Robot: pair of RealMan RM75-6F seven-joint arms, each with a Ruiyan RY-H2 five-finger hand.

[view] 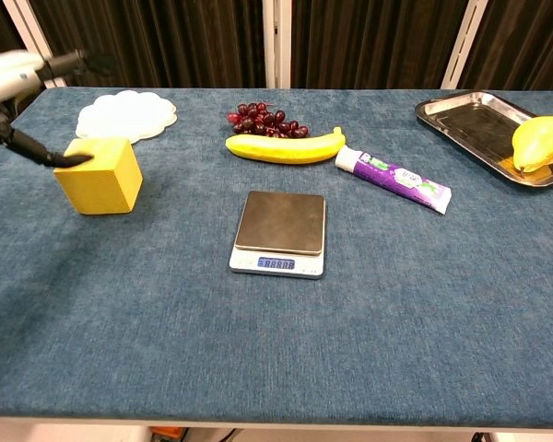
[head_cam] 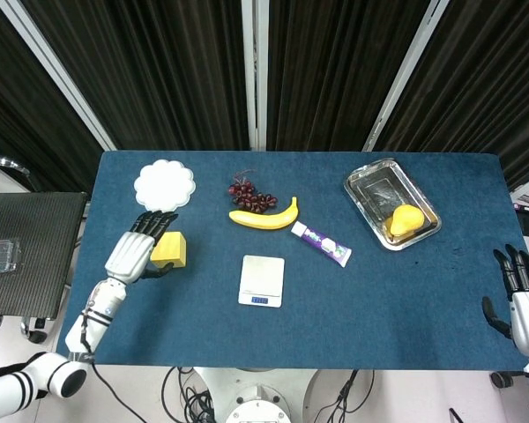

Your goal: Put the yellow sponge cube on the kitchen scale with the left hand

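The yellow sponge cube (head_cam: 171,249) (view: 100,176) lies on the blue table, left of the kitchen scale (head_cam: 262,280) (view: 279,232). My left hand (head_cam: 141,247) (view: 17,92) hovers over the cube's left side with its fingers spread and holds nothing; in the chest view its thumb tip reaches the cube's top left edge. The scale's plate is bare. At the table's right edge my right hand (head_cam: 524,295) stands with fingers up and apart, holding nothing.
A white plate (head_cam: 164,185) lies behind the cube. Grapes (head_cam: 249,195), a banana (head_cam: 264,216) and a toothpaste tube (head_cam: 321,243) lie behind the scale. A metal tray (head_cam: 376,187) at the back right holds a pear (head_cam: 404,220).
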